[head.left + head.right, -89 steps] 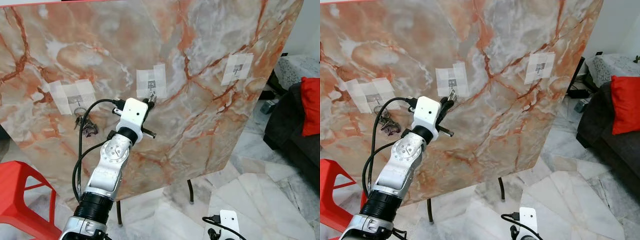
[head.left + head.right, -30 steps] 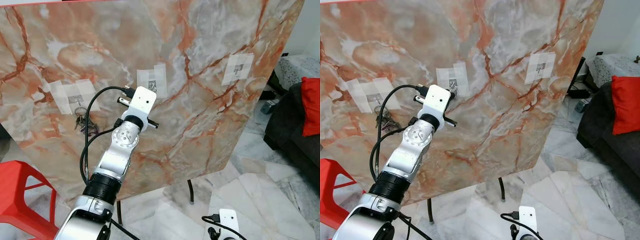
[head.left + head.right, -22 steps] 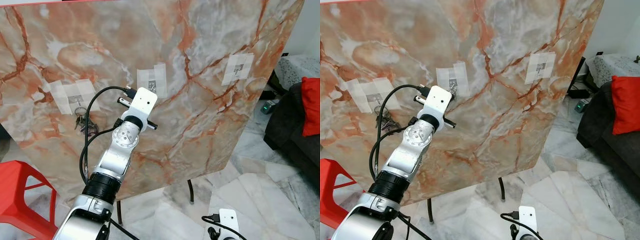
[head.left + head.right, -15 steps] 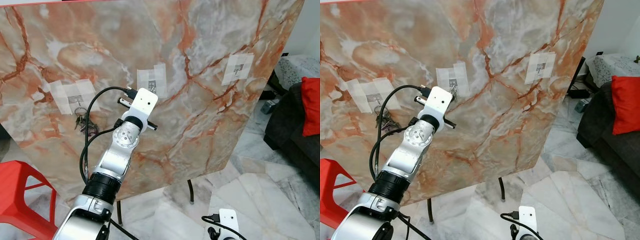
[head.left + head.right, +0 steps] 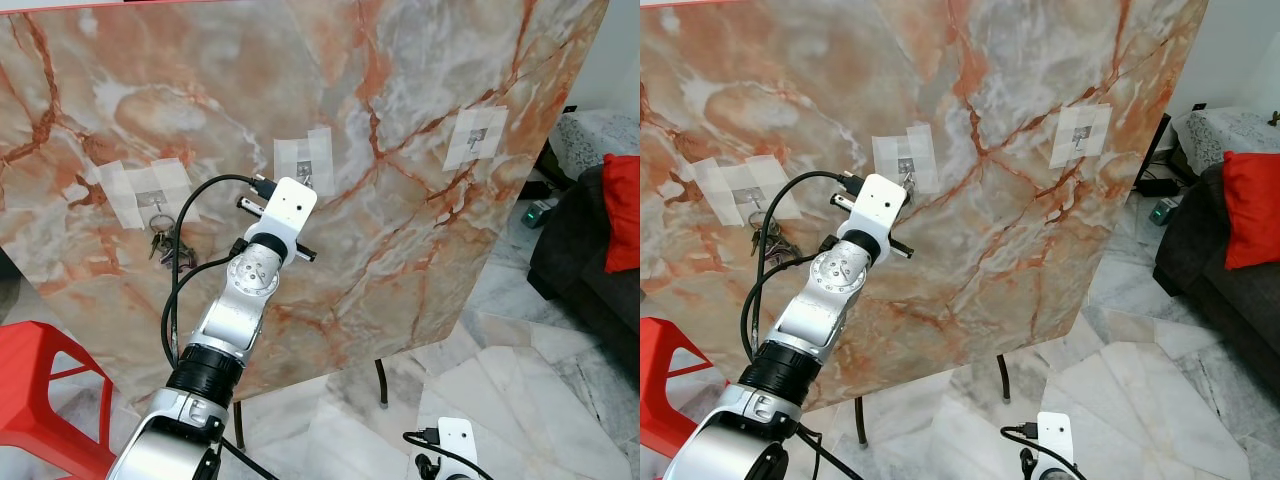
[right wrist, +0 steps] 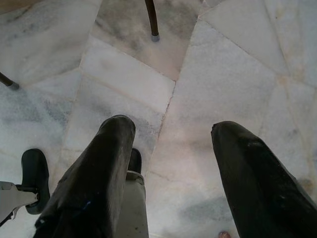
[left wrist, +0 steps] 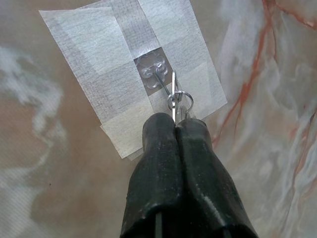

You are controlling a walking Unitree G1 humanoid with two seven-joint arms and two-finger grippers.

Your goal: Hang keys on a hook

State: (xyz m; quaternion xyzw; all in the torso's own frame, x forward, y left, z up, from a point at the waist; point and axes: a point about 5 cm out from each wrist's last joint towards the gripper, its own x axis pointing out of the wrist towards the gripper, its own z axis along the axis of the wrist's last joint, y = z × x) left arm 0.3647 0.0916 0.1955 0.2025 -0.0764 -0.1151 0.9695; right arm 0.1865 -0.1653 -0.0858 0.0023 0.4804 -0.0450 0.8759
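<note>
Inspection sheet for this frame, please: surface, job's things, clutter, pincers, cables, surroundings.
Surface: marble board, upright, three taped patches.
Job's things: key ring at the middle hook; whether it is threaded on cannot be told. A key bunch hangs from the left patch.
Clutter: nothing seen.
Pincers: left pincer shut on the key; right pincer open, hanging over the floor.
Cables: black cable looping beside the left wrist.
Surroundings: red stool, dark sofa, red cushion.

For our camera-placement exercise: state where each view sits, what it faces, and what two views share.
Left eye view: head, facing the orange-veined marble board; left arm raised.
Right eye view: head, same board and arm.
Left wrist view: along the left gripper, shut on a silver key ring at the clear taped hook.
Right wrist view: right gripper open over floor.
</note>
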